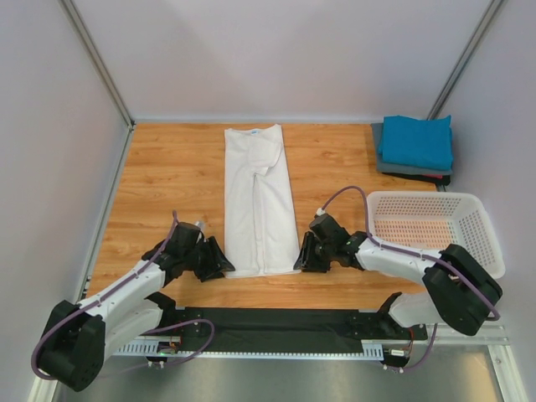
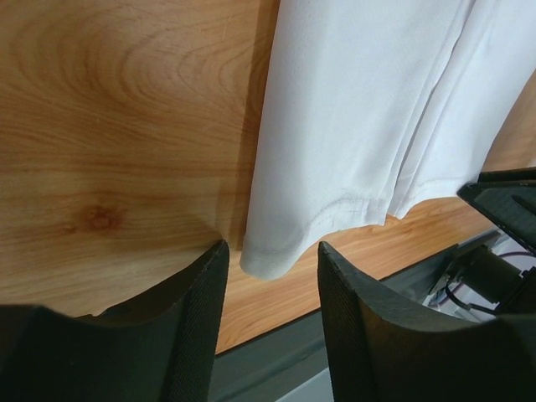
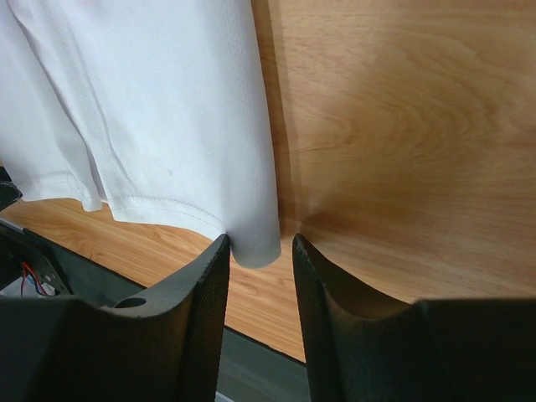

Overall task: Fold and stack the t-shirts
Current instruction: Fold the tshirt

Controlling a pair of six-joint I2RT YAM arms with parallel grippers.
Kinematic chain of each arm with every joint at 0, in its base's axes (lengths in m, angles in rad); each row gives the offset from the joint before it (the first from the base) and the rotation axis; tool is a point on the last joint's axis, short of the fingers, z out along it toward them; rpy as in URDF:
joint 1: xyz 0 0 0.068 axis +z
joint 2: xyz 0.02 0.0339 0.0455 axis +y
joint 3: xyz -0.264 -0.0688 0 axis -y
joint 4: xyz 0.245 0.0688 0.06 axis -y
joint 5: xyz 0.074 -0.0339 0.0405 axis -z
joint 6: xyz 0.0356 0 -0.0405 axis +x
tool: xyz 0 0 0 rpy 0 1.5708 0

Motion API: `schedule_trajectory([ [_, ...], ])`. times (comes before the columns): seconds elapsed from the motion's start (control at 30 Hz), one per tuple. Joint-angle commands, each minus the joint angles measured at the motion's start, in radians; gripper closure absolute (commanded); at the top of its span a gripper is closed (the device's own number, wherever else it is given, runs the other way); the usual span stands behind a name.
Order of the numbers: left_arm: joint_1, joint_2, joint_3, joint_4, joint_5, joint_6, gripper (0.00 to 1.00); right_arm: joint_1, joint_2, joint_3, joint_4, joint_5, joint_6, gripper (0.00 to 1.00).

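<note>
White t-shirt (image 1: 258, 201): folded lengthwise into a long narrow strip mid-table, collar at the far end, hem at the near edge
Hem: stitched and slightly curved, its corners rounded and lying flat on the wood
Left gripper (image 1: 219, 261): jaws parted, near-left hem corner between them with a gap on each side, nothing gripped
Right gripper (image 1: 303, 255): jaws parted less widely, near-right hem corner between them, not clamped
Open room: bare table (image 1: 167, 184) left of the strip and between strip and basket
Folded pile: teal t-shirt (image 1: 416, 141) on dark grey t-shirt (image 1: 402, 169), far right corner
Basket (image 1: 481, 230): white plastic mesh, at the right edge
Textures: smooth grained wood, soft matte cloth, ridged black finger pads
</note>
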Motion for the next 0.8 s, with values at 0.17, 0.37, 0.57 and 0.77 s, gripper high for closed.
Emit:
schedule_trajectory([
  [0.17,-0.024,0.061,-0.024,0.025,-0.031,-0.011,0.53,0.002,0.052,0.036,0.055,-0.002,-0.002,0.7],
  [0.37,-0.045,0.106,-0.022,0.031,-0.036,-0.011,0.79,0.002,0.072,0.03,0.059,0.002,-0.002,0.92],
  [0.57,-0.05,0.082,0.002,-0.093,-0.1,0.024,1.0,0.004,0.069,-0.004,0.075,-0.036,0.021,1.0],
  [0.77,-0.05,0.037,0.037,-0.214,-0.12,0.081,1.0,0.004,0.029,-0.062,0.081,-0.093,0.061,1.0],
])
